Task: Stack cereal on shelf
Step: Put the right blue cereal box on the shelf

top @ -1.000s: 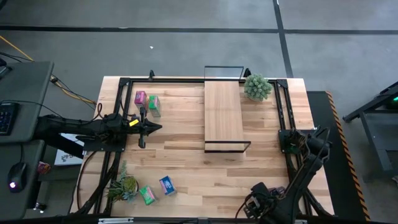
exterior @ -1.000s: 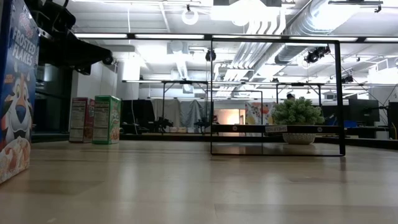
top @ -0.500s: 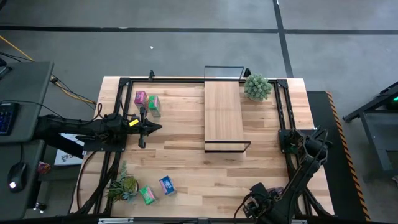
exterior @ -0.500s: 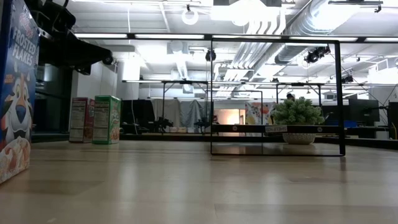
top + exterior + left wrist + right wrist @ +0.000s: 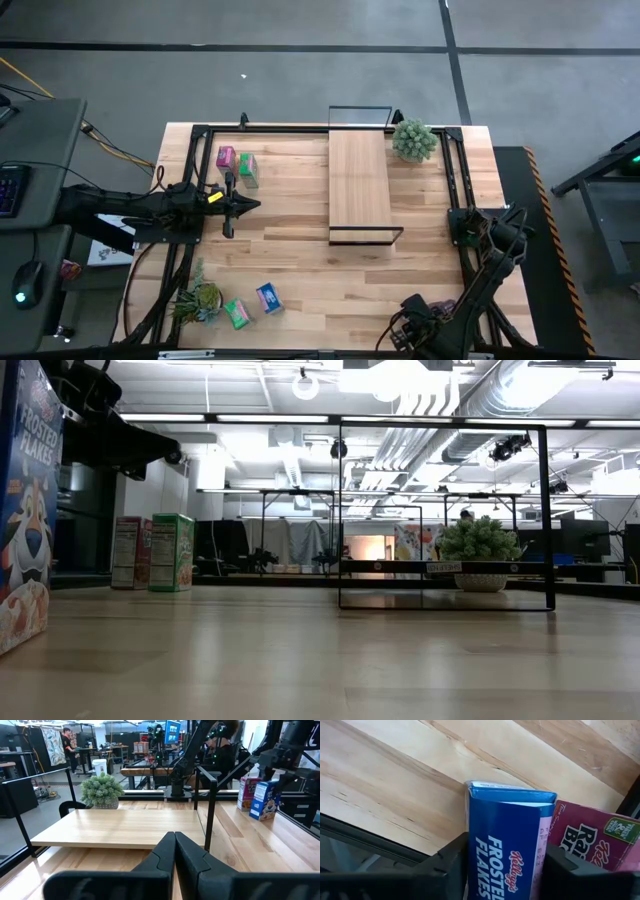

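Right wrist view gives the nearest evidence: the right gripper (image 5: pixel 505 865) has its two dark fingers pressed against both sides of the held blue box (image 5: pixel 507 835), so it looks clamped on it. The neighbouring pink box (image 5: pixel 587 837) stands touching that blue box on one side. In the high view this gripper (image 5: pixel 408 330) sits at the table's near edge, right of centre, with both of those boxes hidden under the arm.

I judge the step in hand to be lifting this box clear. It is best raised straight up first — a sideways drag would likely topple the pink neighbour. Once clear, it should be carried far and slightly left, arriving above the plank rather than level with it, because black wire frames stand at the plank's ends.

At the near left lie the loose blue box (image 5: pixel 268 297) and the near green box (image 5: pixel 236 314), beside a small plant (image 5: pixel 203 297). Farther in, the left gripper (image 5: pixel 232 205) waits over the left side of the table, fingers together and holding nothing.

The shelf (image 5: pixel 359 180) runs near-to-far right of centre, its plank bare — the near half seems the easiest landing spot. To the far left stand the far pink box (image 5: pixel 226 157) and the far green box (image 5: pixel 247 168), touching or nearly so. The bushy plant (image 5: pixel 414 140) stands at the shelf's far right corner, so that end is best avoided.
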### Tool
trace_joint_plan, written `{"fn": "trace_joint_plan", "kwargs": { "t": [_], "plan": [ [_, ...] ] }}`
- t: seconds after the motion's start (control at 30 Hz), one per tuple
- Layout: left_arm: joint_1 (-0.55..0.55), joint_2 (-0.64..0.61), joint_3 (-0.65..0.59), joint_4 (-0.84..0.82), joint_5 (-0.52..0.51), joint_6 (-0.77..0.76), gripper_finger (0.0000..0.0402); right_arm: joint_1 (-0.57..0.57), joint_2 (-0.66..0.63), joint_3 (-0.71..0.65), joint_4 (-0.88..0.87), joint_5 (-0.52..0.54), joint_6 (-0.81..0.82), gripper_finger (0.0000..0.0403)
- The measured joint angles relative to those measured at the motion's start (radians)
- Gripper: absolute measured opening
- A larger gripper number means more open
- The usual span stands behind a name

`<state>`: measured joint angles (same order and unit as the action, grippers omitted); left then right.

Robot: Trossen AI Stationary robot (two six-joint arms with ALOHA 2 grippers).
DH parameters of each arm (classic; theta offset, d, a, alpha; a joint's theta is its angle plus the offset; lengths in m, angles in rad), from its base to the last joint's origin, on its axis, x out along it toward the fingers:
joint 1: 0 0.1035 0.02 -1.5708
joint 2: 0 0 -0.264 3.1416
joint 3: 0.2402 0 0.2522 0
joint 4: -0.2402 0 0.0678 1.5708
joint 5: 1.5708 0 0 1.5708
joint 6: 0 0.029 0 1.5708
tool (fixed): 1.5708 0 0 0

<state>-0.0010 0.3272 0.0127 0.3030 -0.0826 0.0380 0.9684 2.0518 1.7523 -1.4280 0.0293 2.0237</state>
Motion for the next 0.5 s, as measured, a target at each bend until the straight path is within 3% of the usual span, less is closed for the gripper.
{"fn": "trace_joint_plan", "kwargs": {
  "t": [0.2, 0.33, 0.5],
  "plan": [
    [0.000, 0.000, 0.000, 0.000, 0.000, 0.000, 0.0001, -0.012, -0.042, 0.000, 0.089, 0.004, -0.084, 0.0146],
    [0.000, 0.000, 0.000, 0.000, 0.000, 0.000, 0.0001, -0.039, -0.102, 0.000, 0.284, 0.139, -0.265, 0.0145],
    [0.000, 0.000, 0.000, 0.000, 0.000, 0.000, 0.0001, -0.119, -0.185, 0.001, 0.518, 0.315, -0.602, 0.0145]
  ]
}}
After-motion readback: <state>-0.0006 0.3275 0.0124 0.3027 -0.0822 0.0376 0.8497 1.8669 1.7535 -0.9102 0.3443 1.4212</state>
